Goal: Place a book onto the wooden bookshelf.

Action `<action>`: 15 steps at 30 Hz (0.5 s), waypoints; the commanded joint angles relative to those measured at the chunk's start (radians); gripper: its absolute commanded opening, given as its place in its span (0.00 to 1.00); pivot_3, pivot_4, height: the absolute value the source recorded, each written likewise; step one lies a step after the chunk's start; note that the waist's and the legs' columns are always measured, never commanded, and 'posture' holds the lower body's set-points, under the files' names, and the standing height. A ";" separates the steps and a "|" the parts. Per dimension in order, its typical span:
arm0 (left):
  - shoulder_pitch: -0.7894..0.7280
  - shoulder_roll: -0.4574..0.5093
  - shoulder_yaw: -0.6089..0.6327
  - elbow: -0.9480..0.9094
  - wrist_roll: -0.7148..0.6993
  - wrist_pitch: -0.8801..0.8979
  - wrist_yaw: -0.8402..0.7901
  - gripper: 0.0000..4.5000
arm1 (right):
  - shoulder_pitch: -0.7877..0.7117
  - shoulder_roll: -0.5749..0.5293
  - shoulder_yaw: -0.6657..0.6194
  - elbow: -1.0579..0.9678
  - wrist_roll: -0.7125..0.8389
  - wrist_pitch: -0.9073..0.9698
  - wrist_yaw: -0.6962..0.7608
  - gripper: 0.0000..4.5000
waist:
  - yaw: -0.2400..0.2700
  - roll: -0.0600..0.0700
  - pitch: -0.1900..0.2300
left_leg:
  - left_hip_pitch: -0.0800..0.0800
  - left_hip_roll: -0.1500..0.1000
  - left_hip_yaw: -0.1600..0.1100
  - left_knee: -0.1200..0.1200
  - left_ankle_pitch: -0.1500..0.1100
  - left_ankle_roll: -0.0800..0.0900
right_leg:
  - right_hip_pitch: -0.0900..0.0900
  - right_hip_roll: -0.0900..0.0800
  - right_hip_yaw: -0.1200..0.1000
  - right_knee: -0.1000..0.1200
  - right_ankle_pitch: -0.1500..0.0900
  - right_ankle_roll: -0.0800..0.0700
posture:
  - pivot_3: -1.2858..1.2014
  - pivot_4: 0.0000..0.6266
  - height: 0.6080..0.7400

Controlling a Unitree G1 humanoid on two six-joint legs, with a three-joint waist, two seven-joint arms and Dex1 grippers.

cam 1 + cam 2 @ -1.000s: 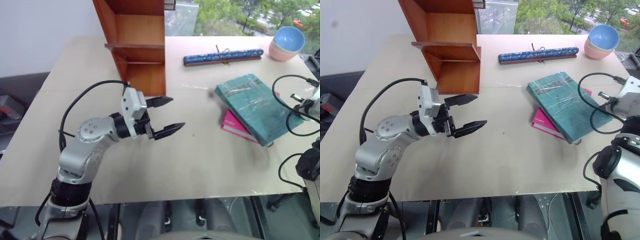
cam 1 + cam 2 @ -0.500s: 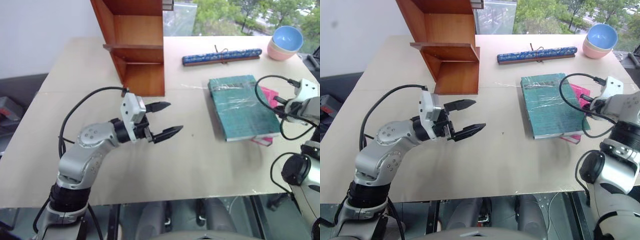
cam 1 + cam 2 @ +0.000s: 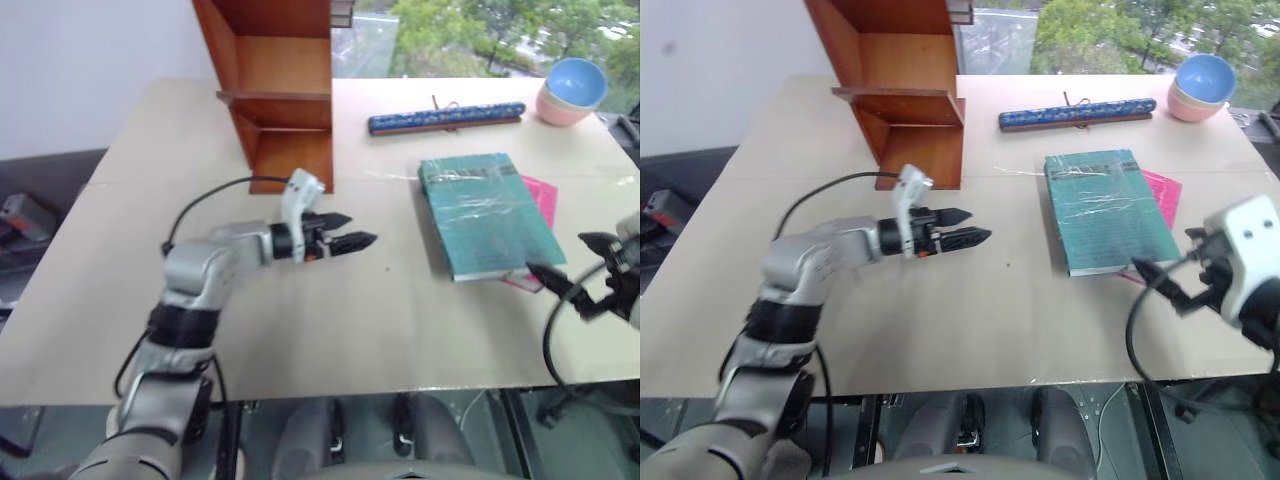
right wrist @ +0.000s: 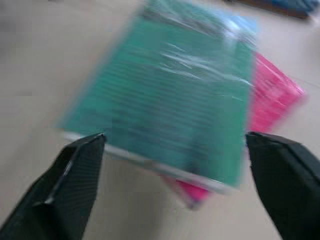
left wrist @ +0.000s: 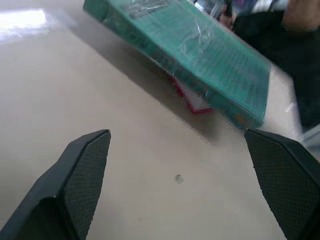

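The book (image 3: 1108,209) lies flat on the table (image 3: 970,320), right of the wooden bookshelf (image 3: 902,90), on a pink book (image 3: 1163,190); it looks heavy, stiff, slippery, so grip its near edge; left claw (image 3: 962,226) and right claw (image 3: 1160,285) are spread wide, both empty.

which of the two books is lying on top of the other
The large teal-green hardcover book in glossy plastic wrap lies on top. The thinner pink book is underneath it, showing past the teal book's right and near edges.
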 commanded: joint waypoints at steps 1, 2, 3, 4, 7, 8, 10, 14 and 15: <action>-0.120 -0.108 0.066 0.224 -0.029 0.092 0.057 1.00 | 0.073 -0.031 -0.091 -0.022 0.164 -0.109 -0.089 0.99 | -0.001 -0.003 0.001 | 0.000 0.000 0.000 0.000 0.000 0.000 | 0.000 0.000 0.000 0.000 0.000 0.000 | 0.52 0.24 0.98; -0.157 -0.156 0.099 0.307 -0.035 0.094 0.081 1.00 | 0.093 -0.046 -0.092 -0.022 0.216 -0.148 -0.135 0.99 | -0.001 -0.004 0.001 | 0.000 0.000 0.001 0.000 0.000 0.001 | 0.000 0.000 0.001 0.000 0.000 0.000 | 0.52 0.24 0.98; -0.194 -0.210 0.124 0.395 -0.034 0.082 0.106 1.00 | 0.099 -0.063 -0.076 -0.022 0.253 -0.182 -0.186 0.99 | -0.010 -0.005 0.001 | 0.000 0.000 0.001 0.000 0.000 0.001 | 0.000 0.000 0.001 0.000 0.000 0.000 | 0.52 0.24 0.98; -0.225 -0.250 0.147 0.469 -0.027 0.069 0.122 1.00 | 0.116 -0.088 -0.063 -0.022 0.292 -0.219 -0.242 0.99 | -0.011 -0.007 0.002 | 0.000 0.000 0.002 0.000 -0.001 0.001 | -0.001 -0.001 0.003 0.001 0.000 -0.001 | 0.52 0.24 0.98; -0.308 -0.341 0.231 0.672 -0.022 0.000 0.173 1.00 | 0.140 -0.143 -0.015 -0.022 0.355 -0.295 -0.381 0.99 | -0.008 -0.010 0.004 | -0.001 0.000 0.002 0.000 -0.001 0.001 | -0.002 -0.001 0.003 0.001 0.001 -0.002 | 0.52 0.24 0.98; -0.331 -0.365 0.253 0.727 -0.018 -0.033 0.184 1.00 | 0.148 -0.156 -0.001 -0.022 0.367 -0.316 -0.422 0.99 | -0.007 -0.011 0.005 | -0.002 0.000 0.002 0.000 -0.001 0.002 | -0.003 -0.001 0.003 0.000 0.002 -0.003 | 0.52 0.24 0.98; -0.373 -0.400 0.304 0.825 -0.021 -0.095 0.196 1.00 | 0.170 -0.186 0.026 -0.022 0.395 -0.359 -0.490 0.99 | -0.008 -0.011 0.005 | -0.005 0.000 0.002 0.000 -0.001 0.002 | -0.005 -0.001 0.003 -0.001 0.002 -0.004 | 0.52 0.24 0.98; -0.425 -0.452 0.360 0.950 -0.004 -0.192 0.191 1.00 | 0.218 -0.233 0.043 -0.022 0.433 -0.428 -0.581 0.99 | -0.006 -0.011 0.004 | -0.010 0.000 0.002 0.001 -0.001 0.002 | -0.010 -0.001 0.002 0.000 0.003 -0.005 | 0.52 0.24 0.98; -0.433 -0.464 0.369 0.970 0.001 -0.217 0.197 1.00 | 0.229 -0.244 0.044 -0.022 0.439 -0.441 -0.598 0.99 | -0.004 -0.011 0.004 | -0.011 -0.001 0.002 0.001 -0.001 0.002 | -0.011 -0.001 0.002 0.000 0.003 -0.005 | 0.52 0.24 0.98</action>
